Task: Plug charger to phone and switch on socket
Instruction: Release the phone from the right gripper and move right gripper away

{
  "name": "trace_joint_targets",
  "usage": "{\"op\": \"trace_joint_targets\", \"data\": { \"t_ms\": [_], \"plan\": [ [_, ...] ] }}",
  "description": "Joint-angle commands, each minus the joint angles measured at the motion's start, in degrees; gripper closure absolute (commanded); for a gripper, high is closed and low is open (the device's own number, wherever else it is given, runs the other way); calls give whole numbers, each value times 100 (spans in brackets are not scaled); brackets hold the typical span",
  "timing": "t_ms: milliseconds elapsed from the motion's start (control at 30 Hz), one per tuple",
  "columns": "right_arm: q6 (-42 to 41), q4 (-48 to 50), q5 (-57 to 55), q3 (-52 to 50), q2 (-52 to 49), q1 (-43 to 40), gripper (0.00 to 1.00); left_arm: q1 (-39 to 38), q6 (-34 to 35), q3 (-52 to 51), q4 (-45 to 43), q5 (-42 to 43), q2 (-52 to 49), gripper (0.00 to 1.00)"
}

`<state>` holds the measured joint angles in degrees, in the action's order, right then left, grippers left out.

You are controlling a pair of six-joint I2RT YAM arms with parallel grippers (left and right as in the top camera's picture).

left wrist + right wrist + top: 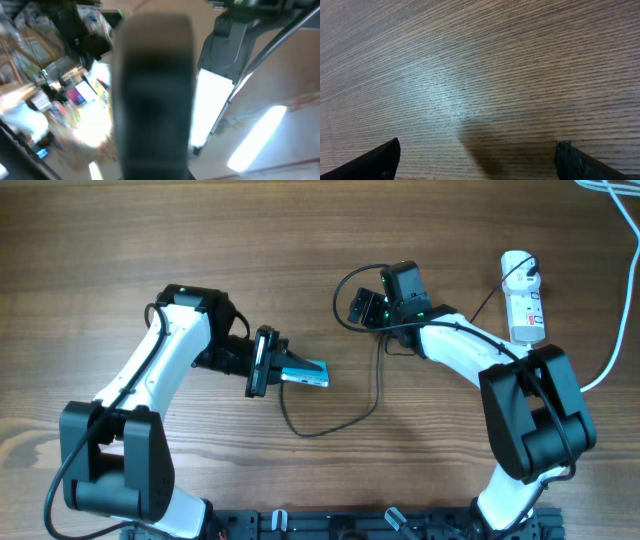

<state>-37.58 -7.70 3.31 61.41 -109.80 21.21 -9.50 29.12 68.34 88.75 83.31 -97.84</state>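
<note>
My left gripper (278,368) is shut on the phone (310,373), a small slab with a teal screen, and holds it tilted on edge left of centre. In the left wrist view a blurred dark slab (152,95) fills the middle and the fingers do not show. The charger cable (372,402) runs from the phone's near end, loops across the table and up past my right gripper (360,307), towards the socket. I cannot tell if its tip sits in the phone. The right gripper (480,155) is open and empty, over bare wood. The white socket (523,305) lies at the far right with a black plug (534,277) on it.
A thick white cord (627,290) runs from the socket along the right edge of the table. A loop of the black cable (341,295) lies just left of the right gripper. The table (150,240) is dark wood.
</note>
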Motion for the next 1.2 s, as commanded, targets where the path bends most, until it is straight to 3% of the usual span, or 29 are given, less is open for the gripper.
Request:
{"op": "trace_joint_targets", "data": {
  "t_ms": [0,233,367,400,433,1167],
  "plan": [
    [-13,-205,-179,-190,-249,-24,0,-15,11,63,289,433,153,96],
    [-13,-205,-179,-190,-249,-24,0,-15,7,63,350,407,153,96],
    [-13,-173,-109,-190,-249,-24,0,-15,7,63,348,407,153,86],
    [-13,-157,-68,-190,-249,-24,0,-15,4,63,348,402,153,87],
    [-13,-157,-70,-190,-249,-24,0,-15,7,63,350,387,153,96],
    [-11,-157,-70,-190,-249,-20,0,-15,39,63,387,101,151,96]
  ]
}}
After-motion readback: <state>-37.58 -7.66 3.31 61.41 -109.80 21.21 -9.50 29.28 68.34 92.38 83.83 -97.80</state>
